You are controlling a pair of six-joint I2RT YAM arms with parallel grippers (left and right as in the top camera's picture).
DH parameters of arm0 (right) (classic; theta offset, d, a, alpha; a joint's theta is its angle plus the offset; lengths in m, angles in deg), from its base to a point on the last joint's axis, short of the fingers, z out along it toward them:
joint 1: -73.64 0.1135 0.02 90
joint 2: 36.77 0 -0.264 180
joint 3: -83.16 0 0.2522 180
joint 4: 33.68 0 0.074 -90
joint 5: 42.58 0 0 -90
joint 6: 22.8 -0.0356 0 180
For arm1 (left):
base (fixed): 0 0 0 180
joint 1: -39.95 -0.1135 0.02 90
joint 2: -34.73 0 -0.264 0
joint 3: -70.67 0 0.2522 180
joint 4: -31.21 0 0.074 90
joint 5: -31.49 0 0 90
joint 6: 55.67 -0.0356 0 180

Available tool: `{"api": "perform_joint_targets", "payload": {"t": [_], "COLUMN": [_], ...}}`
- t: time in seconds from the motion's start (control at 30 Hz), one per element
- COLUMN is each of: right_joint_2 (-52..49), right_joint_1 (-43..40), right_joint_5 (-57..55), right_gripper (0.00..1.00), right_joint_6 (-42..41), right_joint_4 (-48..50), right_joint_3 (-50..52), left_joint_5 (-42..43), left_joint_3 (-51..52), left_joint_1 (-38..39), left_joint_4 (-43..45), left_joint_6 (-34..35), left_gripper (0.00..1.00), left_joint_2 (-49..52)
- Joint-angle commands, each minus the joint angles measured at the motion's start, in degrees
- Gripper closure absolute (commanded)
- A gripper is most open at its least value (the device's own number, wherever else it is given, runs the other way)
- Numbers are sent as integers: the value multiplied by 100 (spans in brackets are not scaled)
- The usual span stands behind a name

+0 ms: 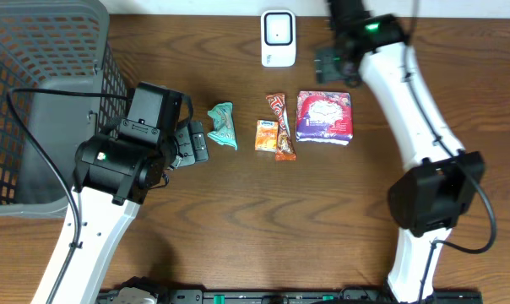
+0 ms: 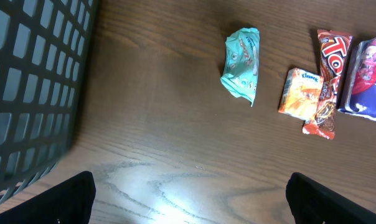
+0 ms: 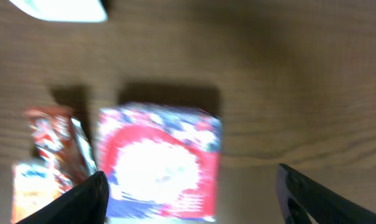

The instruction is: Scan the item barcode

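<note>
- As seen from overhead, the purple packet (image 1: 324, 116) lay flat just beside the candy bar (image 1: 279, 125), nearly square, its slightly longer side running left-right. The right gripper (image 1: 335, 66) hung to the right of the scanner (image 1: 278, 38).
- Left wrist: the left gripper (image 2: 188, 199) had its jaws wide apart over bare wood.
- Right wrist: the right gripper (image 3: 203, 196) had its jaws apart above the blurred packet (image 3: 160, 162).

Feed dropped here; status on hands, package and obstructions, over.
Left hand open, empty. Right hand open, empty, above purple package. Package lies on table near scanner. Nothing blocking.
</note>
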Motion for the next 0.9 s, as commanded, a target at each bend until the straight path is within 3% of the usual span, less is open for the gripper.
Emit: {"api": "perform_joint_targets", "payload": {"t": [0.0,0.2,0.4,0.53,0.6,0.73,0.77,0.87], "right_joint_2": [-72,-245,-247,-247,-247,-247,-245,-219], "right_joint_1": [-737,-1611,-1834,-1810,-1786,-1692,-1668,-1637], "right_joint_5": [1657,3995,4881,4881,4881,4887,4964,5615], "right_gripper": [18,18,20,24,36,90,99,99], "right_joint_6": [896,1425,1412,957,686,293,190,-160], "right_joint_4": [-131,341,1635,2531,2942,3373,3456,3759], "right_joint_3": [221,1248,2590,3368,3679,3943,3932,3753], "left_joint_5": [-70,-70,-70,-70,-70,-70,-70,-70], "left_joint_3": [-26,-26,-26,-26,-26,-26,-26,-26], "left_joint_1": [-4,-4,-4,-4,-4,-4,-4,-4], "left_joint_4": [-26,-26,-26,-26,-26,-26,-26,-26], "left_joint_6": [-33,-33,-33,-33,-33,-33,-33,-33], "left_gripper": [2,2,2,2,2,2,2,2], "left_joint_2": [28,28,28,28,28,28,28,28]}}
